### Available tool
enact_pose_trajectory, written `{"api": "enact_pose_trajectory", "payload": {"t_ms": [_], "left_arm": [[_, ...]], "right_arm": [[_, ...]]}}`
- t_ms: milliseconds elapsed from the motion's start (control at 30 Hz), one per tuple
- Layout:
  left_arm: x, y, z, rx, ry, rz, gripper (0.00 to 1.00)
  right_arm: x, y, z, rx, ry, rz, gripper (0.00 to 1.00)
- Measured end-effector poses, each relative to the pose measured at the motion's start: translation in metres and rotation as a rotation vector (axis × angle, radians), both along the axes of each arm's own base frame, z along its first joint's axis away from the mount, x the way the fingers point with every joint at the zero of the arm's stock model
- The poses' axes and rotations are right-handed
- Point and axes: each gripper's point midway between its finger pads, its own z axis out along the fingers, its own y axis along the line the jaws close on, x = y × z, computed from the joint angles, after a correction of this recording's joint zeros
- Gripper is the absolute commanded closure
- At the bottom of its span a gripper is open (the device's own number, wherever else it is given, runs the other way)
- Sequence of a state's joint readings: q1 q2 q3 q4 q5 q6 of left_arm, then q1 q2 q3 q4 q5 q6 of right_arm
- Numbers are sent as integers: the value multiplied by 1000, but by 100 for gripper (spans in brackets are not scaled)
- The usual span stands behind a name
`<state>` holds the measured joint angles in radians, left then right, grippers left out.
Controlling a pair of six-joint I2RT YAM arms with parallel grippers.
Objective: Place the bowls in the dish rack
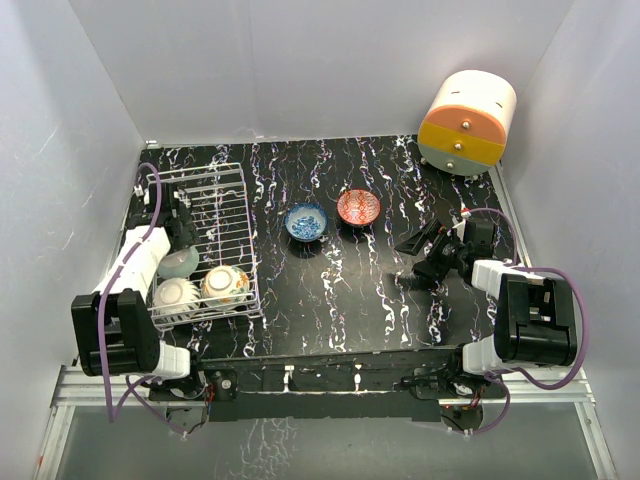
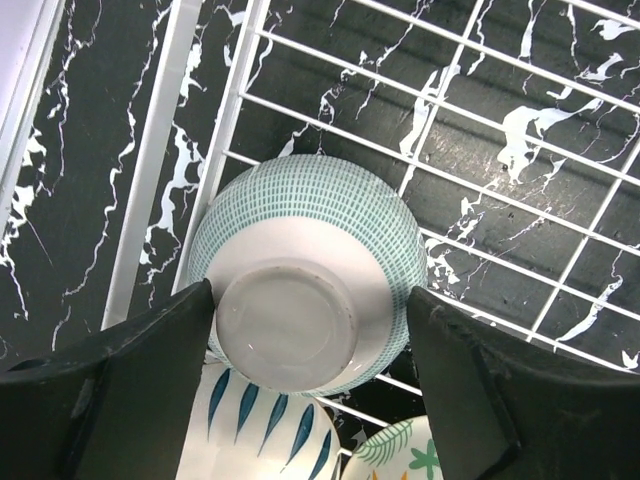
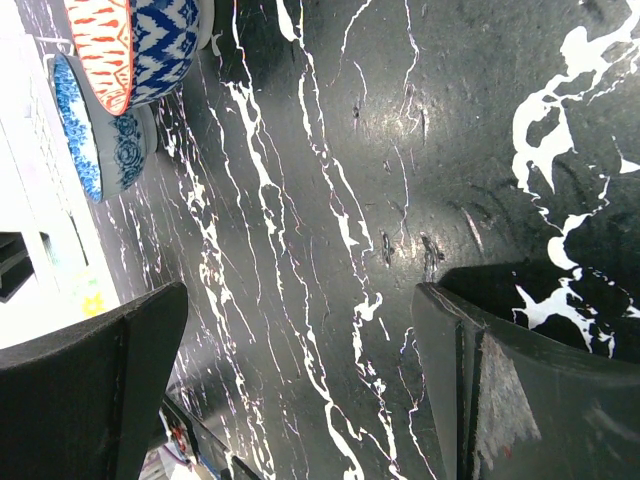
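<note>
The white wire dish rack (image 1: 215, 195) stands at the left. In it lie three bowls: the mint-green bowl (image 1: 180, 262), a bowl turned white side up (image 1: 176, 295) and the yellow leaf bowl (image 1: 226, 284). My left gripper (image 1: 172, 248) is at the mint-green bowl. In the left wrist view its fingers (image 2: 160, 370) touch both sides of that bowl (image 2: 320, 210), whose base faces the camera, low in the rack (image 2: 520, 130). The blue bowl (image 1: 306, 221) and the red bowl (image 1: 358, 207) sit on the table. My right gripper (image 1: 424, 252) is open and empty, right of them, and sees both (image 3: 90, 140) (image 3: 105, 40).
A round orange-and-cream drawer unit (image 1: 467, 122) stands at the back right corner. White walls close in the table on three sides. The rack's far half holds no bowls. The white bowl with blue strokes (image 2: 260, 430) and the leaf bowl (image 2: 400, 455) lie just below the mint-green bowl.
</note>
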<state>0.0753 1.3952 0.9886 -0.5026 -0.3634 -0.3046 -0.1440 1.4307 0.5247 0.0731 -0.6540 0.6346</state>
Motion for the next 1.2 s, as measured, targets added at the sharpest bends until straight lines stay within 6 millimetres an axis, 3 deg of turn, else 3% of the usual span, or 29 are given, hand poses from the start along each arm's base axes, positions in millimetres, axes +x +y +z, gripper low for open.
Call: {"api": "enact_pose_trajectory", "payload": {"t_ms": [100,333,533,733,800,900,967,1067,1200], "left_arm": [[-3,-1,-3,-7,10,-2,7],[-10,-5,1,-23,13,-4,3],[-6,-5,40,-20,-85,-4,3],[7,-20,98,-37,-256,-71,3],[12,-45,121,-35,-342,-173,3],[18,-102,153,-83,-468,-396,3],[22,-133,163,-118,-514,-525,3],[27,-186,160,-139,-518,-740,3],[24,-257,127,-113,-427,-1012,3]], "right_arm": [[0,0,0,0,0,0,2],[0,0,0,0,-1,1,2],[1,0,1,0,-7,1,2],[1,0,1,-1,-7,0,2],[1,0,1,0,-6,0,2],[1,0,1,-1,-6,0,2],[1,0,1,-1,-6,0,2],[1,0,1,-1,-5,0,2],[1,0,0,-2,-5,-1,2]]}}
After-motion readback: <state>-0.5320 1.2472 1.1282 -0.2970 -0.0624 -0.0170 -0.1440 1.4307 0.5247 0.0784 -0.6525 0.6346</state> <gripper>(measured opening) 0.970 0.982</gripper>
